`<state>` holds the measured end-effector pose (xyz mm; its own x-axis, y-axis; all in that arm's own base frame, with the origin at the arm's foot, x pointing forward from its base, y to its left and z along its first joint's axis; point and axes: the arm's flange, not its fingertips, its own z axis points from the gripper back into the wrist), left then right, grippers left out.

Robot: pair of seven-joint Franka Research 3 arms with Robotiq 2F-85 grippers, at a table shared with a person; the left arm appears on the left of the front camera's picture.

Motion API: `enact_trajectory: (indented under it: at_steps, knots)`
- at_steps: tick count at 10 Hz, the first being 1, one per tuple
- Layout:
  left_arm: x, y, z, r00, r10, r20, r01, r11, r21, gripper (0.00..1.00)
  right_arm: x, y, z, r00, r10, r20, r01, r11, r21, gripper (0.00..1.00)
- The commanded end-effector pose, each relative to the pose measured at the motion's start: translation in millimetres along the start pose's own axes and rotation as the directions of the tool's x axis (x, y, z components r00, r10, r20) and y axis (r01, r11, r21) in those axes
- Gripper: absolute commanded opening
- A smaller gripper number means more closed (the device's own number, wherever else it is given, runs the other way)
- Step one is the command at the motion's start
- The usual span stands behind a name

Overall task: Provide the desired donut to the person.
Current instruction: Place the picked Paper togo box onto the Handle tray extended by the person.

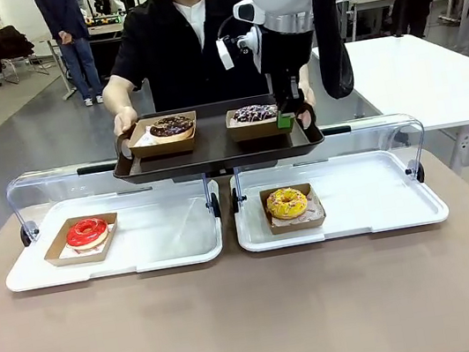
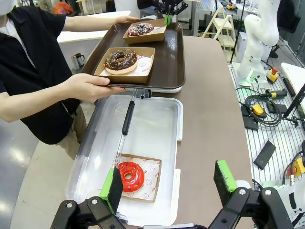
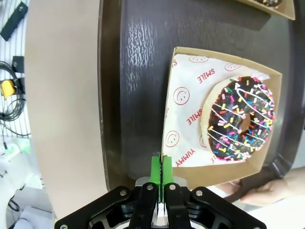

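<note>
The person [image 1: 179,51] holds a dark serving tray [image 1: 218,154] in both hands across the table. On it lies a chocolate donut with coloured sprinkles [image 1: 254,113] [image 3: 243,119] in a cardboard tray [image 3: 190,95]. My right gripper [image 1: 286,119] [image 3: 162,172] has its green pads opening at that cardboard tray's near wall. A second chocolate donut with nut pieces [image 1: 172,126] [image 2: 121,60] sits on the tray's left side. My left gripper [image 2: 169,183] hangs open to the left of the red donut [image 2: 130,175], holding nothing.
Two white trays with raised clear lids lie on the brown table: the left one [image 1: 164,241] holds the red donut [image 1: 87,231], the right one [image 1: 373,207] a yellow donut [image 1: 287,203]. A bystander [image 1: 69,32] stands far back left.
</note>
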<state>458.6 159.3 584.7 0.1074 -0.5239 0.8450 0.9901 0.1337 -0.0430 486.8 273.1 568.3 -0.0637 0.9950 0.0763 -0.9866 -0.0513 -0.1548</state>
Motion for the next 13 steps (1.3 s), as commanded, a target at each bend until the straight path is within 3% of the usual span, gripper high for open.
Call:
enact_trajectory:
  at_steps: [1,2,3,4,5,11,13]
  knots:
    - [0.0,-2.0,0.3,1.000,-0.003,0.005,0.003,1.000,0.001,1.00,4.4,-5.1,1.2,0.999,0.010,0.046,-0.010,1.000,0.018,0.61]
    - [0.0,-2.0,0.3,1.000,-0.003,0.005,0.003,1.000,0.001,1.00,5.6,-3.9,2.8,0.999,0.014,0.052,-0.015,1.000,0.018,0.61]
    - [0.0,-2.0,0.3,1.000,-0.003,0.005,0.003,1.000,0.001,1.00,6.1,-3.2,5.2,0.999,0.017,0.050,-0.017,1.000,0.013,1.00]
    - [0.0,-2.0,0.3,1.000,-0.003,0.005,0.003,1.000,0.001,1.00,6.6,-2.8,7.8,0.999,0.018,0.051,-0.019,1.000,0.010,0.66]
    - [0.0,-2.0,0.3,1.000,-0.003,0.005,0.003,1.000,0.001,1.00,7.8,-2.4,8.5,0.999,0.020,0.050,-0.020,1.000,0.009,1.00]
    - [0.0,-2.0,0.3,1.000,-0.003,0.005,0.003,1.000,0.001,1.00,7.0,-1.5,8.9,0.998,0.021,0.051,-0.023,0.999,0.030,0.97]
    - [0.0,-2.0,0.3,1.000,-0.003,0.005,0.003,1.000,0.001,1.00,0.6,2.3,15.5,0.999,0.018,0.048,-0.021,0.998,0.065,1.00]
